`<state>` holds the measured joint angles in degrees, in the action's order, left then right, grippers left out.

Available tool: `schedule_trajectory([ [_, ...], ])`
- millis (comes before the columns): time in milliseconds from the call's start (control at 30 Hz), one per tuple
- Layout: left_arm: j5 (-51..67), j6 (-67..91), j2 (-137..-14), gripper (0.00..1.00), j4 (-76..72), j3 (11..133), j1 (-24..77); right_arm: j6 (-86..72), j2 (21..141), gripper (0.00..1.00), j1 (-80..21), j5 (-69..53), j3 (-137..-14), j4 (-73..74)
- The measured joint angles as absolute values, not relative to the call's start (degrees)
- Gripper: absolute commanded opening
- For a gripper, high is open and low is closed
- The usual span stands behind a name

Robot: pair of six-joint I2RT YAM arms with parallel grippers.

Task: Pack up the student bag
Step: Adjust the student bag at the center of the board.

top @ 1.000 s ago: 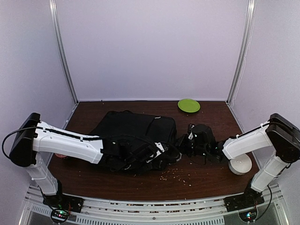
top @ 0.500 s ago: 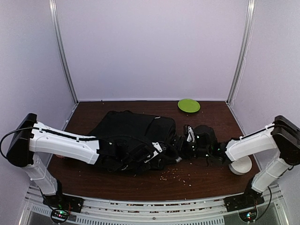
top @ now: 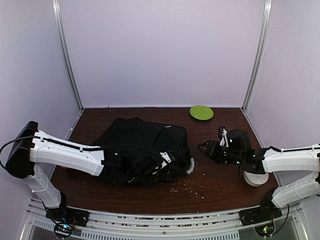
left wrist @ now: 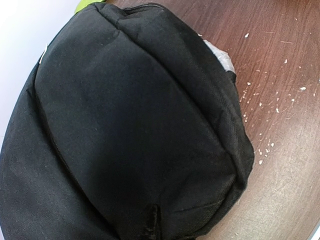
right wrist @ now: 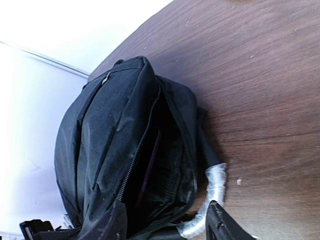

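Note:
The student bag [top: 142,142] is a black backpack lying flat in the middle of the brown table. Its zip opening [right wrist: 160,155] gapes toward the right arm, with a thin purple edge [right wrist: 150,165] showing inside. A strap wrapped in clear tape [right wrist: 215,185] curls out beside the opening. My left gripper [top: 152,165] rests on the bag's near edge. Its fingers are hidden in the left wrist view, where a pinched fold of bag fabric [left wrist: 152,220] runs to the bottom edge. My right gripper [top: 206,149] [right wrist: 165,230] hangs open and empty, a short way right of the bag.
A green plate [top: 201,112] sits at the back right. A white round bowl [top: 256,176] lies under the right forearm. Pale crumbs [top: 192,187] are scattered on the table in front of the bag.
My right gripper has opened and drawn back to the right, away from the bag's opening. The left arm has barely moved.

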<state>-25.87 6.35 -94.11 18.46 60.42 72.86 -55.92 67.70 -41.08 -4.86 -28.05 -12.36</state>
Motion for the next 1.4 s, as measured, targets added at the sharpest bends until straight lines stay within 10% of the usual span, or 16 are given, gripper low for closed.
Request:
schedule_trajectory([
  [433, -25.9, 7.4, -93.5, 0.00, 18.5, 60.1, 72.9, -65.3, 86.1, 0.51, -39.2, -15.9, -29.0, -37.2],
  [967, -26.0, 7.4, -93.5, 0.00, 18.5, 60.0, 72.9, -72.6, 90.1, 0.02, -41.0, -19.7, -25.9, -47.7],
  [1400, -26.6, 8.1, -92.6, 0.00, 18.7, 59.7, 73.0, -73.6, 91.3, 0.20, -41.1, -16.4, -18.6, -47.4],
])
